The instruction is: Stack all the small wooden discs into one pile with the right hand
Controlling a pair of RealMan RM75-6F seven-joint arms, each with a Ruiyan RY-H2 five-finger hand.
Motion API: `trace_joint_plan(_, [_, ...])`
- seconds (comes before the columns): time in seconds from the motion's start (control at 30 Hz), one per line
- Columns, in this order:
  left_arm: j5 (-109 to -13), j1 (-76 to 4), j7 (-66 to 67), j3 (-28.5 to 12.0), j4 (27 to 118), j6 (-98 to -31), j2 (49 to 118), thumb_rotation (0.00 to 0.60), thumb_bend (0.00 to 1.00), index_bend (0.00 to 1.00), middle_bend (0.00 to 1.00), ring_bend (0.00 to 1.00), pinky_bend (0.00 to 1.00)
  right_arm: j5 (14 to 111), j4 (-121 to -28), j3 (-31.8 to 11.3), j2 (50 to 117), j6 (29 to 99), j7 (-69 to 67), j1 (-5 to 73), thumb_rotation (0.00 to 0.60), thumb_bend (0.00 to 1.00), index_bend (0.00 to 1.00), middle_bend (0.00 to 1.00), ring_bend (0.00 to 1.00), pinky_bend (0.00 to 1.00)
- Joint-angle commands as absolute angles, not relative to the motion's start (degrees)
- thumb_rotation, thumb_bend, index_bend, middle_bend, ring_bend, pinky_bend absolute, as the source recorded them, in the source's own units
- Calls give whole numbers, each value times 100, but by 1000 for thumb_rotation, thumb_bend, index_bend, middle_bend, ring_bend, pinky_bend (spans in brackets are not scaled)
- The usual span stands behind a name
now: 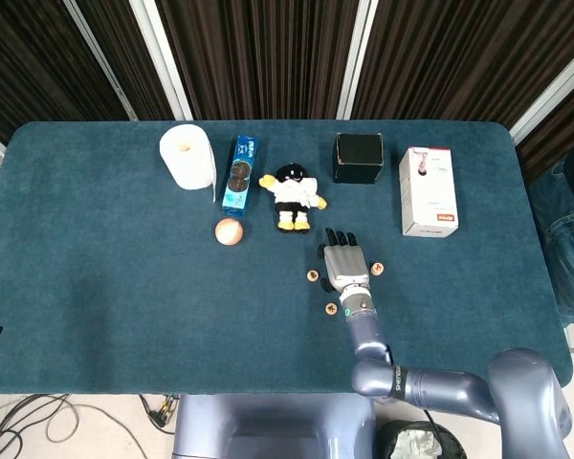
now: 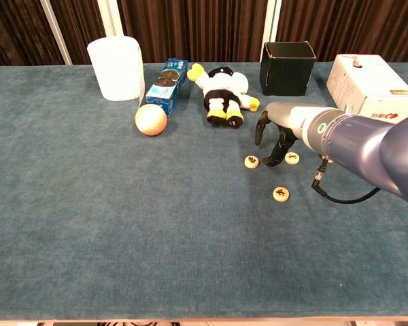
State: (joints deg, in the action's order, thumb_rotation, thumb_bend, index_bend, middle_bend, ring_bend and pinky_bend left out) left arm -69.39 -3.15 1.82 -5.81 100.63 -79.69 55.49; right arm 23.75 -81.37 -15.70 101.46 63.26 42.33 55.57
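Observation:
Several small wooden discs lie right of the table's middle. In the chest view one disc lies left of my right hand, one disc just right of its fingertips, and one disc nearer the front. The hand hangs fingers down and spread over the gap between the two far discs, holding nothing. In the head view the right hand covers the middle disc; a disc shows to its left, another disc in front, and a disc to its right. Of my left hand only a black fingertip is seen, at the left edge.
Along the back stand a paper roll, a blue cookie pack, a plush penguin, a black box and a white carton. An orange ball lies left of the discs.

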Motion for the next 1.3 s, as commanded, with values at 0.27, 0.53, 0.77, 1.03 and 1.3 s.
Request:
trace_joint_plan(0.27, [-6918, -315, 184, -578, 10085, -7958, 5533, 600, 148, 51, 0, 0, 4, 2676, -8054, -1507, 10228, 6275, 3993, 5407, 600, 406, 414, 0, 0, 0])
trace_joint_plan(0.53, [-6893, -322, 212, -581, 10091, -7954, 5541, 600, 148, 51, 0, 0, 4, 3056, -7895, -1485, 10384, 6275, 3666, 5266, 600, 406, 436, 0, 0, 0])
trace_joint_plan(0.77, [-6881, -321, 195, -583, 10088, -7950, 5534, 600, 148, 51, 0, 0, 4, 3261, -7665, -1507, 10551, 6230, 3515, 5206, 600, 407, 436, 0, 0, 0])
trace_joint_plan(1.03, [-6856, -330, 204, -584, 10087, -7928, 5534, 600, 148, 51, 0, 0, 4, 3291, -7583, -1540, 10600, 6138, 3532, 5143, 600, 406, 436, 0, 0, 0])
trace_joint_plan(1.3, [-6850, -334, 216, -579, 10088, -7923, 5535, 600, 148, 51, 0, 0, 4, 3365, -7562, -1603, 10631, 6077, 3520, 5095, 600, 406, 447, 0, 0, 0])
